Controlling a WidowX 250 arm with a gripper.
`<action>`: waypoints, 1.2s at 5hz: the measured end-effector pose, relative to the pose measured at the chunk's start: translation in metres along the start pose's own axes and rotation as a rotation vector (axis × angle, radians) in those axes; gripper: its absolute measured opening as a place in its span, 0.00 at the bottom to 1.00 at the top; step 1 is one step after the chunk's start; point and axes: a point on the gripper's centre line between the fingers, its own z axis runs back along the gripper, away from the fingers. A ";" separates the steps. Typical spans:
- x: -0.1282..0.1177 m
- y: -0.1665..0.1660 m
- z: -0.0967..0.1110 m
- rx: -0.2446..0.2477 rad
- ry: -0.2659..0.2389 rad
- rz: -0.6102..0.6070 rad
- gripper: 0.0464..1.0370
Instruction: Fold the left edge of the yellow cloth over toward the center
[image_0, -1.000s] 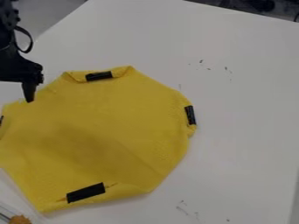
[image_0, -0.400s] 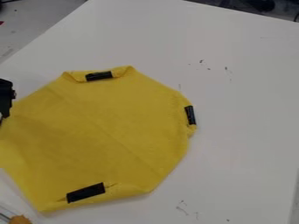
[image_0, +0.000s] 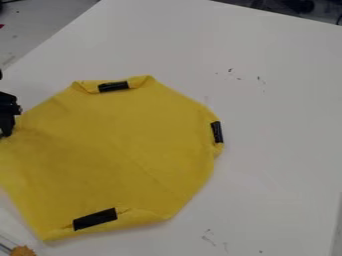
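Me: my black gripper (image_0: 6, 131) is at the upper-left edge of the yellow cloth (image_0: 113, 150), as the camera sees it. My tip is right against the cloth or just over it; I cannot tell which.
My grip: I cannot tell how far open I am, nor whether I have hold of any cloth.
Yellow cloth: spread on the white table (image_0: 274, 150), with shallow wrinkles near me and a faint slanting crease towards its lower right.
Black tape: one strip (image_0: 113, 87) on the cloth's folded top edge, another strip (image_0: 217, 132) upright along its right edge, and a wider strip (image_0: 95, 219) slanting along its bottom edge.
Orange-brown lump (image_0: 23, 251): below the cloth's lower-left corner, with a thin rod (image_0: 5, 247) to its left.
Dark marks: some (image_0: 230, 70) on the table beyond the cloth's upper right, others (image_0: 210, 240) off its lower right.
Dark clutter (image_0: 300, 6): past the table's far edge, well apart from the cloth.
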 end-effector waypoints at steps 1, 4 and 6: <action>0.002 -0.001 -0.001 -0.004 0.002 -0.016 0.39; 0.009 -0.018 0.039 0.093 0.004 -0.082 0.01; 0.027 -0.079 0.069 0.127 -0.018 -0.148 0.01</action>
